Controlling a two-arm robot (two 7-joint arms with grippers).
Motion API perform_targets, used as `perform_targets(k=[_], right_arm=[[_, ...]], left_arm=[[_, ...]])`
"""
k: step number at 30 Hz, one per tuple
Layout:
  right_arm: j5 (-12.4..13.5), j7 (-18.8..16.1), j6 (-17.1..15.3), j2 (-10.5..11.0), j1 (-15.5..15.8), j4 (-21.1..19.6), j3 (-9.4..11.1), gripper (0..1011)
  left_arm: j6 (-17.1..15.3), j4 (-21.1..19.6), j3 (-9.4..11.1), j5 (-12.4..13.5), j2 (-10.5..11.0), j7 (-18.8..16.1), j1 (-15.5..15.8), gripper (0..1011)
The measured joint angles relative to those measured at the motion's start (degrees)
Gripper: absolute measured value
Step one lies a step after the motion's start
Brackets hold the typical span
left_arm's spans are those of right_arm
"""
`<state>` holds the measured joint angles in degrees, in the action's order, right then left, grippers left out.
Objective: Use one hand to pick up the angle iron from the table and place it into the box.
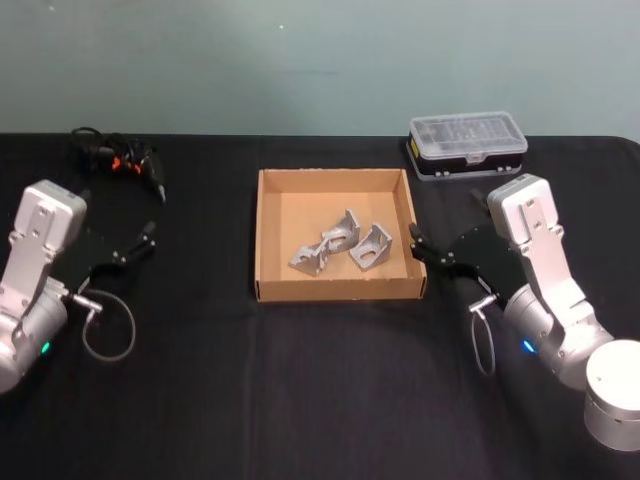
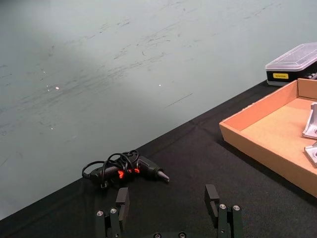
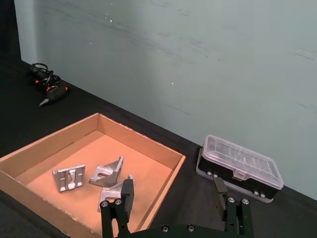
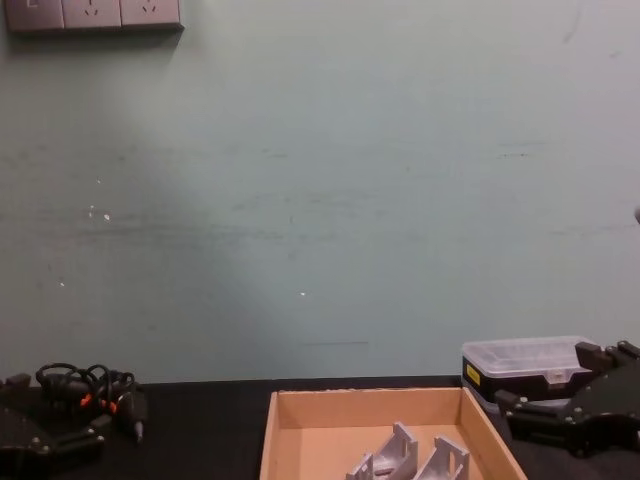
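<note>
The box [image 1: 268, 232] sits at the middle of the table [image 1: 300, 390], nearer its far edge, and holds three angle irons [image 1: 340, 246] — grey metal brackets lying close together on the cardboard floor, toward the box's right half. The right gripper [image 1: 418, 243] hovers just outside the box's right wall, near its front right corner; its fingers [image 3: 127, 191] are spread apart and hold nothing. The left gripper [image 1: 138, 242] is well apart from the box, toward the table's left edge, fingers [image 2: 122, 197] likewise parted and empty. A black plastic case with a clear lid [image 1: 467, 143] stands at the far right of the table, just beyond the box's far right corner. A black tool with looped black-and-orange cables [image 1: 118, 158] lies at the far left corner — clear of both arms.
</note>
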<state>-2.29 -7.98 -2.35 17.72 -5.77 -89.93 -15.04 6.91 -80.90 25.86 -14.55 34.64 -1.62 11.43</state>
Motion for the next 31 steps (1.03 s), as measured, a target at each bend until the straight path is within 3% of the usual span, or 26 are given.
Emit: perform_targets(k=[31], right_arm=[[0.2, -0.1, -0.4, 0.0, -0.3, -0.1, -0.2, 1003]], left_arm=[[0.0, 0.0, 0.0, 0.0, 0.0, 0.0, 0.0, 1000]])
